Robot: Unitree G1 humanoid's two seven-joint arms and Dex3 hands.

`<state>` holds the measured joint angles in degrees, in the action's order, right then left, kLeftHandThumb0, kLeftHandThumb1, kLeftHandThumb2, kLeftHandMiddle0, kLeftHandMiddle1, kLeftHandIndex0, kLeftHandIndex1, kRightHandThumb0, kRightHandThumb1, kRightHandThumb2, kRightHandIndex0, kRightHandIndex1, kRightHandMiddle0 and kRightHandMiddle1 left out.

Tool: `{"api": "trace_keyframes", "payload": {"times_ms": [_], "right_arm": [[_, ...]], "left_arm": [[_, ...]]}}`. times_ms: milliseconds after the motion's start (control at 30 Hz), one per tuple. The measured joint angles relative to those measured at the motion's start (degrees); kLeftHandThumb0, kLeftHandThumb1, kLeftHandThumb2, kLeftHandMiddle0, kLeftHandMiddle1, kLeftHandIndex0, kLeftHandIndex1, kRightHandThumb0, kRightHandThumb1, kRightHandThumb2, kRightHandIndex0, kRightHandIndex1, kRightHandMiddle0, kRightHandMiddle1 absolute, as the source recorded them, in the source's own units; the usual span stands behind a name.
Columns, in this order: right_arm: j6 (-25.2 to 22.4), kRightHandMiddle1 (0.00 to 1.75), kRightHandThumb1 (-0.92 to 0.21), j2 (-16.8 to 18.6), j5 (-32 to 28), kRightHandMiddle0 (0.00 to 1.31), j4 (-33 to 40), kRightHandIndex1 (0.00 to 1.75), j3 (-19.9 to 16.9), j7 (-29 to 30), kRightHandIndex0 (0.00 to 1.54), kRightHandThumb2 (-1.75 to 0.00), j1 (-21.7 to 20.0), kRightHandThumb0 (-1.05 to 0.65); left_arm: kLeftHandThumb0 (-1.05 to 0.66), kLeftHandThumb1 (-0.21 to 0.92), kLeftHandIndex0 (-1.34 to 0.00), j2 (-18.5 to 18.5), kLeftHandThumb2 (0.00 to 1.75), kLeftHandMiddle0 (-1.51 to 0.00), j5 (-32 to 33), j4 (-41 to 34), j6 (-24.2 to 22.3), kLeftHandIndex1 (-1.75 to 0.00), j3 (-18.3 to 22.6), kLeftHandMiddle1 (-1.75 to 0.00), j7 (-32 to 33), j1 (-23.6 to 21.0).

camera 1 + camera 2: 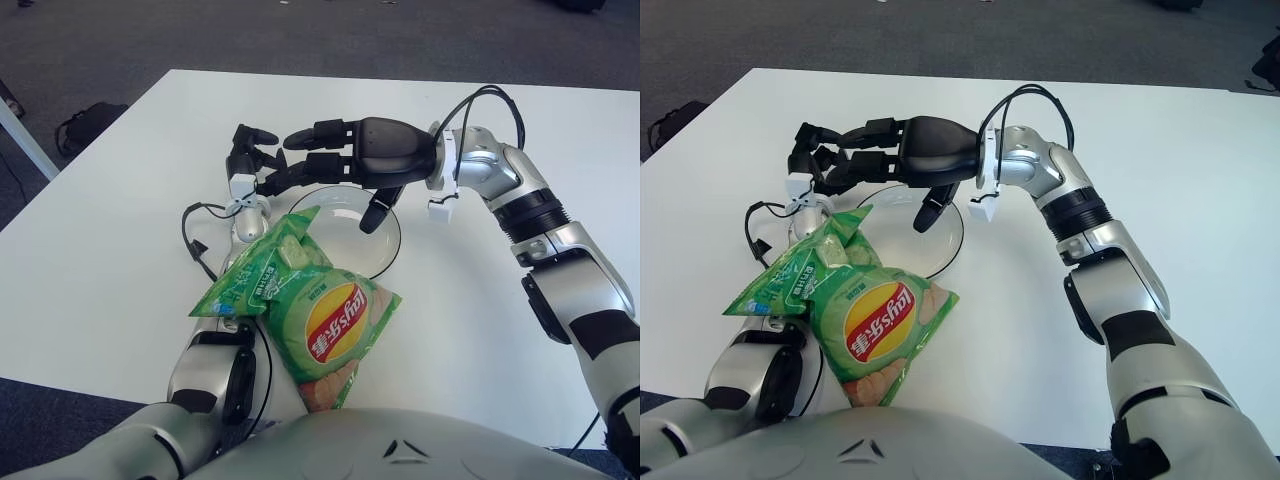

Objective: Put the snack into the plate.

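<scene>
Left eye view, green crinkled snack (322, 325), red-yellow logo

A: Where do the two eyes sit?
B: On the head, side by side, looking forward and down over the chest, high above the white surface (120, 180).
A: What do they share?
B: Nearly everything: the surface from 6 o'clock to its far edge at 12, with dark floor (940, 30) beyond.
</scene>
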<state>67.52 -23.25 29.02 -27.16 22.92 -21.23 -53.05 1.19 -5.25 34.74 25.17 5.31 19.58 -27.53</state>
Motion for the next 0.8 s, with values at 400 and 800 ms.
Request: {"api": "trace_keyframes", "payload": {"times_ms": [400, 800], "right_arm": [[-4.8, 0.18, -0.91, 3.2, 4.1, 0.00, -6.0, 0.04, -2.8, 10.7, 0.15, -0.45, 0.7, -0.87], [-11.0, 0.02, -0.92, 1.5, 0.8, 0.00, -9.0, 0.02, -2.5, 5.3, 0.14, -0.33, 0.7, -0.87]], "left_arm": [[-0.42, 0.52, -0.46, -3.2, 1.06, -1.05, 3.8, 4.9, -10.1, -1.75, 1.7, -1.75, -6.1, -3.6], [-0.41, 0.54, -0.44, -3.9, 1.04, -1.14, 4.3, 5.8, -10.7, -1.75, 2.1, -1.75, -6.5, -5.0]]}}
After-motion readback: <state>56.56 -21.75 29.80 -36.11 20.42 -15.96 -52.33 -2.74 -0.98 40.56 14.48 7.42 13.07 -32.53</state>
